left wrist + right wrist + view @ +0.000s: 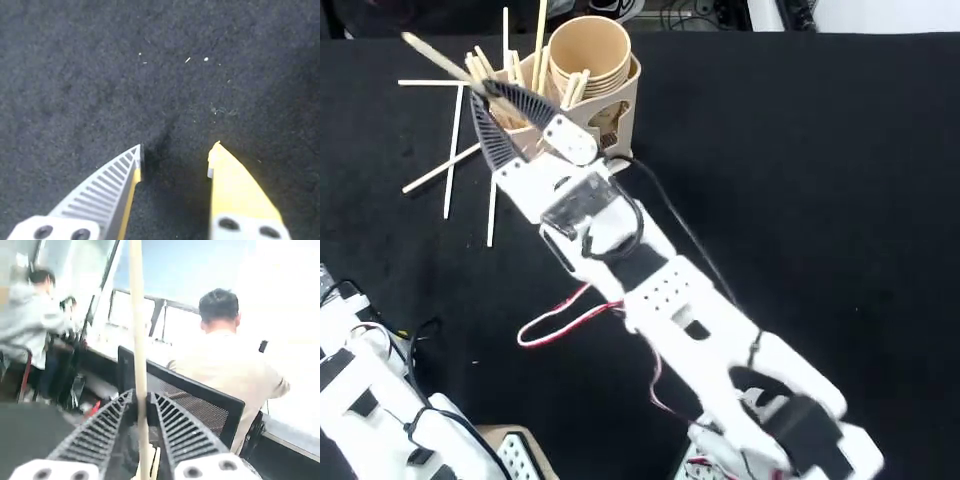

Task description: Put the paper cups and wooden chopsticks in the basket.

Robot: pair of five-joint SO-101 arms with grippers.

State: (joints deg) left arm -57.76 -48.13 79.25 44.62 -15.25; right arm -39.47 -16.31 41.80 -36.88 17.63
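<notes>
1. My right gripper [142, 396] is clamped on one chopstick [136, 315], which runs straight out between the jaws and well past their tips.
2. Below those raised jaws is the basket [620, 105]. The tips are high above its rim, on the side where other sticks stand inside, so I judge the held chopstick is close to being dropped in.
3. Deeper in the basket, below the jaws, a nested stack of cups [588, 45] sits upright. Every cup I can see is in there, so that half looks done.
4. Out from the jaws, away from the basket, several loose sticks [454, 140] lie on the table [840, 180], some crossed. Those are what is left.
5. My left gripper [176, 150] is spread wide with nothing in it, over the black cloth and well apart from the basket.
6. The basket rim and the standing sticks are well below my right jaws. Back toward my base the cloth gives room to withdraw, then to swing out to the loose sticks.
</notes>
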